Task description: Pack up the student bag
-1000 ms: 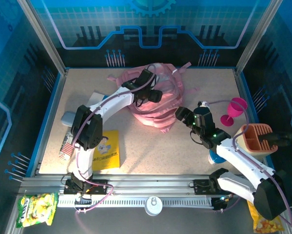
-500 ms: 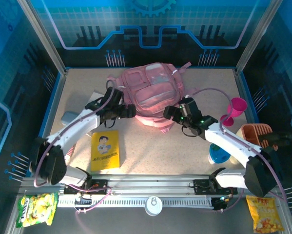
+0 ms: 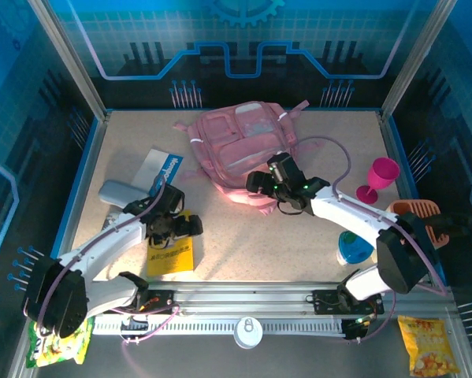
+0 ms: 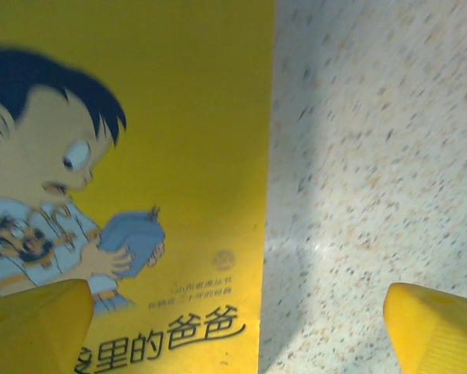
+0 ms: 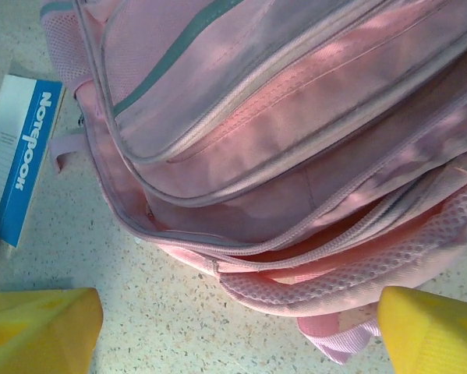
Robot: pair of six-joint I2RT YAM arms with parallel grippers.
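We judge packing barely started: the yellow book (image 4: 139, 156) and notebook (image 5: 22, 148) lie on the counter (image 4: 373, 156), outside the student bag (image 5: 280, 117). The left end effector (image 4: 233, 331) hangs released over the book; the right end effector (image 5: 233, 331) is released at the bag's edge.

From above, the left gripper (image 3: 179, 228) covers the top edge of the yellow book (image 3: 172, 256), and the right arm (image 3: 350, 219) crosses the blue dish (image 3: 354, 250) and part of the orange holder (image 3: 413, 209). Close up, the student bag (image 5: 280, 117) runs off the top and right edges, the notebook (image 5: 19, 156) off the left. The book's small print under its round emblem (image 4: 223, 259) is too fine to read.
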